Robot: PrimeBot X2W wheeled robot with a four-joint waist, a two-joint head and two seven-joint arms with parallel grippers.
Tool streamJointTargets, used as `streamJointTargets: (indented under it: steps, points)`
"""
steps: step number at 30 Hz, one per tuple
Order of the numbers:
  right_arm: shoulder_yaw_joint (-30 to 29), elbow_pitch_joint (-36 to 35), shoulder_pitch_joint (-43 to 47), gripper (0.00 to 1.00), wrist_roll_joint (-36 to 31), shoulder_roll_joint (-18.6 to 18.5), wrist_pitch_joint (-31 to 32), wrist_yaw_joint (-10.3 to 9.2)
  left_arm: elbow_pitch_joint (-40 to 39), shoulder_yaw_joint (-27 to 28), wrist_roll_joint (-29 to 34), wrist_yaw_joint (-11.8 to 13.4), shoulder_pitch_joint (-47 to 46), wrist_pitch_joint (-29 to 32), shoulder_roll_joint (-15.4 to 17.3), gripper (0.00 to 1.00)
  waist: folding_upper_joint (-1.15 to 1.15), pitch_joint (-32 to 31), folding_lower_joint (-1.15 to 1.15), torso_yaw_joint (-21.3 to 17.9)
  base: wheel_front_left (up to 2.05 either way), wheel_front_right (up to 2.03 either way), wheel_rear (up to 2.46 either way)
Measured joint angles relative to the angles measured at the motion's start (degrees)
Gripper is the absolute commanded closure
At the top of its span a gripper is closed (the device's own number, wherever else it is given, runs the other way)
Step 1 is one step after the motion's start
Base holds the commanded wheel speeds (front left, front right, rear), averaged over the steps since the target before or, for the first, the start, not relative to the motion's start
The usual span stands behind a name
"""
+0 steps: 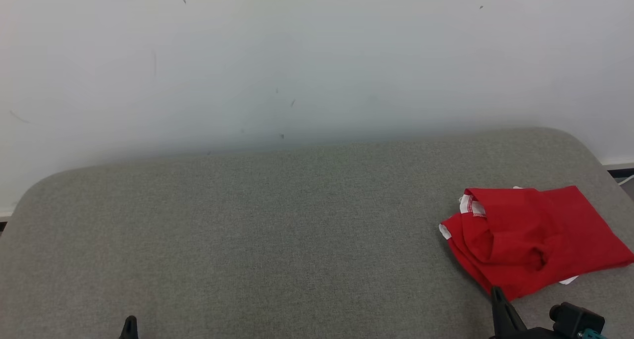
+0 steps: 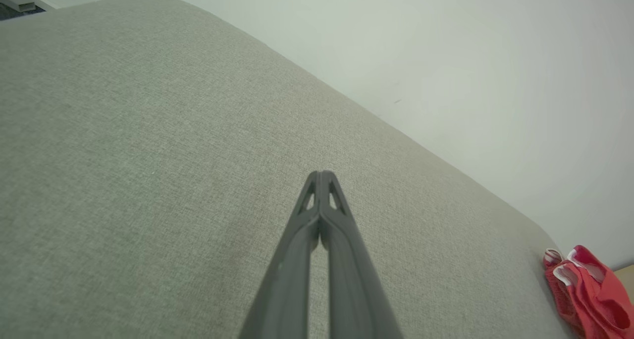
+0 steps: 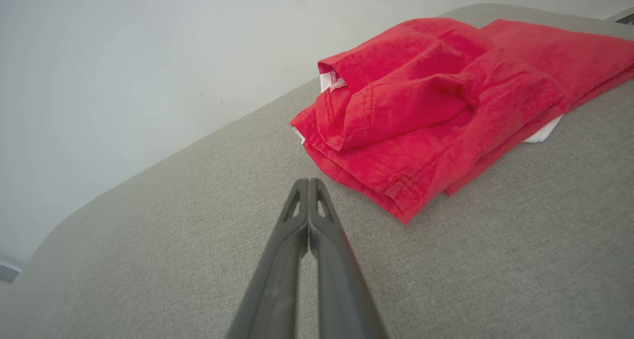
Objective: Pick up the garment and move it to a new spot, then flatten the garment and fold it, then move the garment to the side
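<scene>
- Head view: the red garment (image 1: 535,235) lay in a loosely folded bundle on the grey fabric-covered surface (image 1: 277,240), far over at the robot's right end and close to the rounded corner. Bits of white trim (image 1: 473,206) showed at its left edge. A pale wall (image 1: 297,56) stood behind.
- Head view: only the dark tip of the left gripper (image 1: 130,326) poked up at the bottom edge, well apart from the garment, over bare fabric. The right gripper (image 1: 499,302) rose as one dark spike at the lower right, its tip just at the bundle's near edge.
- Left wrist view: the left gripper (image 2: 322,174) had its two long fingers pressed together at the tips, with nothing between them. It pointed across the grey surface (image 2: 148,131), and the garment (image 2: 589,289) sat far off at the lower right corner.
- Right wrist view: the right gripper (image 3: 308,182) was likewise closed tip to tip and held nothing. The garment (image 3: 446,106) lay just beyond and to the right of the tips, with a narrow strip of grey surface (image 3: 173,240) between them, so they were not touching. Its folded layers were stacked unevenly, one flap turned over on top, and white fabric (image 3: 542,131) peeked out underneath at the right.
</scene>
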Motion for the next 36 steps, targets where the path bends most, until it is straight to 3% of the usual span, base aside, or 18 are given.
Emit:
streamJointTargets:
  steps: [36]
  points:
    - [-5.2, 1.2, -4.2, 1.00, 26.1, 0.5, 5.8, 5.06, 1.3, 7.4, -22.3, -5.1, -4.6, 7.6, -3.7, 1.00, 0.00, 2.9, 0.00, 0.0, 0.00, 0.00, 0.00]
